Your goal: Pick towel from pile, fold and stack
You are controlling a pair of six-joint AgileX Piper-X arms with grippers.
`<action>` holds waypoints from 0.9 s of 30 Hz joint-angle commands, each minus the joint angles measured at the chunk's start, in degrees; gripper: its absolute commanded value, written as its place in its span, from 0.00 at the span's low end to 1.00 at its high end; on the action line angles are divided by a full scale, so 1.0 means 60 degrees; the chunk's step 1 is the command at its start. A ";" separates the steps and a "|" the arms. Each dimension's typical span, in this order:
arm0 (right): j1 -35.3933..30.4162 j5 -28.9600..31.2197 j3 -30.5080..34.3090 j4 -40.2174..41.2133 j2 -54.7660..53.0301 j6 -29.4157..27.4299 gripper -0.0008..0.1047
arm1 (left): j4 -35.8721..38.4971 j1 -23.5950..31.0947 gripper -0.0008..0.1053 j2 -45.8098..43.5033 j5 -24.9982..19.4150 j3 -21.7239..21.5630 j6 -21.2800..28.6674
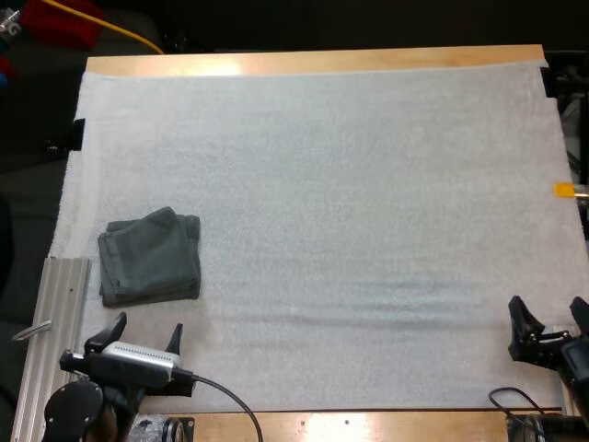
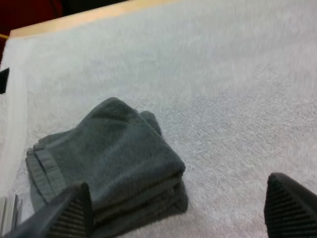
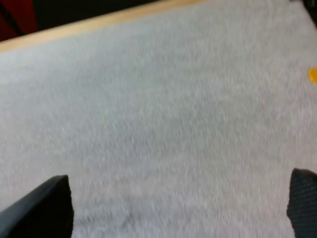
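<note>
Grey-green towels lie in a folded stack [image 1: 150, 257] on the white mat [image 1: 350, 184], just ahead of the left end effector [image 1: 148, 324]. Its two black fingers stand wide apart and grip nothing. From that arm's wrist, the stack's near edge sits close in front of one finger [image 2: 69, 215], while the other finger is over bare mat. Well away from the stack, the right end effector [image 1: 547, 308] hovers at the mat's near edge, fingers also spread and empty, plain mat before it. Beyond the mat, the wooden table [image 1: 313, 61] shows.
</note>
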 commanded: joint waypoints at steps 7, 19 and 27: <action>-0.0007 0.0027 0.0376 0.0507 -0.0427 -0.0437 0.81 | -0.0243 -0.0008 0.65 -0.1296 -0.0020 -0.0040 -0.0006; -0.0007 0.0027 0.0374 0.0505 -0.0427 -0.0467 0.81 | -0.0243 -0.0008 0.65 -0.1296 -0.0020 -0.0040 -0.0006; -0.0007 0.0027 0.0374 0.0505 -0.0427 -0.0467 0.81 | -0.0243 -0.0008 0.65 -0.1296 -0.0020 -0.0040 -0.0006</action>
